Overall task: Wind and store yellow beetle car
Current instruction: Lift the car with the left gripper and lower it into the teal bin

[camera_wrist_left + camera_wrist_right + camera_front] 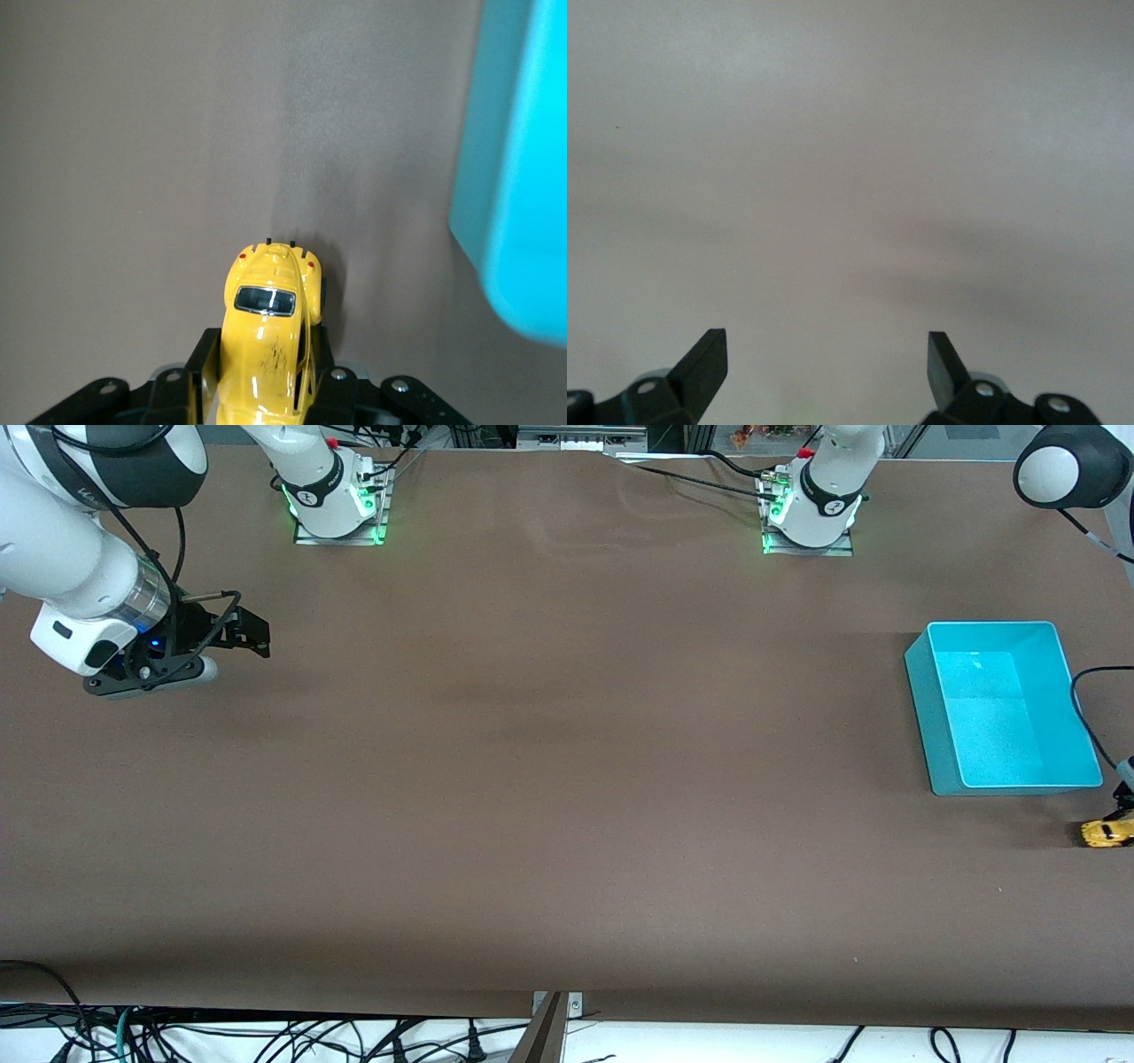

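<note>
The yellow beetle car has a glossy, smooth painted shell that catches highlights, with faint dark scuff marks on its roof and a shiny dark window. The turquoise bin looks like smooth plastic with a soft sheen on its inner floor. The brown surface is matt and finely grained, like cloth or felt. The left gripper's fingers and the right gripper's fingers are matt black, apparently plastic.
</note>
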Robot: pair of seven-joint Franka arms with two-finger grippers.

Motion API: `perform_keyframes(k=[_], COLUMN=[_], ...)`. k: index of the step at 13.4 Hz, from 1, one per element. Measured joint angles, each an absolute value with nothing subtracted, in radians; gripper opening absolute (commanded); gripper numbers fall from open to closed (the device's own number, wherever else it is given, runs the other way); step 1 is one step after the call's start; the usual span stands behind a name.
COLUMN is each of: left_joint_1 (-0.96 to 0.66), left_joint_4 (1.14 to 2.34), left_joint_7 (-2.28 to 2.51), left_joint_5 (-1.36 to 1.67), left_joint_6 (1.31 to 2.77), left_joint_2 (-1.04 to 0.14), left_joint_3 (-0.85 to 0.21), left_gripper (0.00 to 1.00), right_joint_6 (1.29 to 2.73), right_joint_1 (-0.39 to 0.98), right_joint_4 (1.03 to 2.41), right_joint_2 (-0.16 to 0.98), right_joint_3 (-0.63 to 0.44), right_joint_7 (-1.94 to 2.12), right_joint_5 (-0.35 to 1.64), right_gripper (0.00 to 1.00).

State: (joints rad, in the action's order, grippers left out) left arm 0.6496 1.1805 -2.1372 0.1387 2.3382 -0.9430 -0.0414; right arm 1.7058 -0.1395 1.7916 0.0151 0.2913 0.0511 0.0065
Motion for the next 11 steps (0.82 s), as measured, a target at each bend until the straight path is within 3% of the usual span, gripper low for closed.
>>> perform_keyframes(k=[8,11], left_joint_1=[0.662,0.635], left_joint_4=[1.228,1.343], left_joint_7=[-2.147,-2.146], left_joint_5=[0.138,0.134], left_joint_6=[1.841,1.788], left_joint_2=[-0.689,-0.626], left_joint_3=[-0.03,-0.034], left_gripper=[0.06,0.07], right_joint_6=[1.68,1.661], right_joint_1=[-0.14,-0.141], right_joint_4=[1.784,1.768], right_joint_2=[-0.031,-0.035], right_joint_3=[0.272,0.255], right_joint_7=[0.051,0.052], right_joint_5=[0.007,0.007], right_gripper=[1.0,1.0])
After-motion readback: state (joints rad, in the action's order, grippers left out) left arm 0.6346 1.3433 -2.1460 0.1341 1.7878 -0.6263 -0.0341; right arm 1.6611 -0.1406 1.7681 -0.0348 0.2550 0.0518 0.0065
